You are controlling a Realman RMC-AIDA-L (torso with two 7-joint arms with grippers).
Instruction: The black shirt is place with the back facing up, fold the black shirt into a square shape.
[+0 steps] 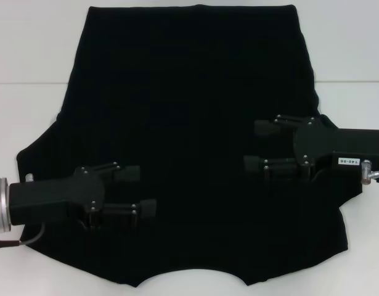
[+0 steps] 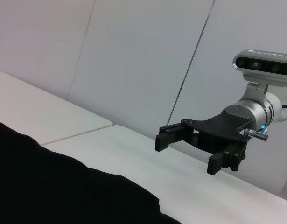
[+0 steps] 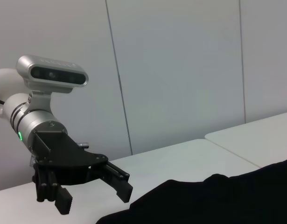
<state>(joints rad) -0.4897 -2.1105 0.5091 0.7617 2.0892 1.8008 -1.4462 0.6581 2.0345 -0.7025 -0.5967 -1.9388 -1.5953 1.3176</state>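
The black shirt [image 1: 189, 123] lies spread flat on the white table [image 1: 29, 111], covering most of it, plain side up with no print showing. Bare table shows along both sides, the near edge and the far corners. Both grippers hover over the near half with 2 fingers spread and nothing held: left gripper [image 1: 145, 190] by the near-left edge, right gripper [image 1: 258, 147] by the right edge. The right gripper carries a small label that seems to read "140-05".

black shirt [image 1: 189, 123] flat on the table [image 1: 29, 55], left gripper [image 1: 140, 191] and right gripper [image 1: 254, 146] above its opposite sides
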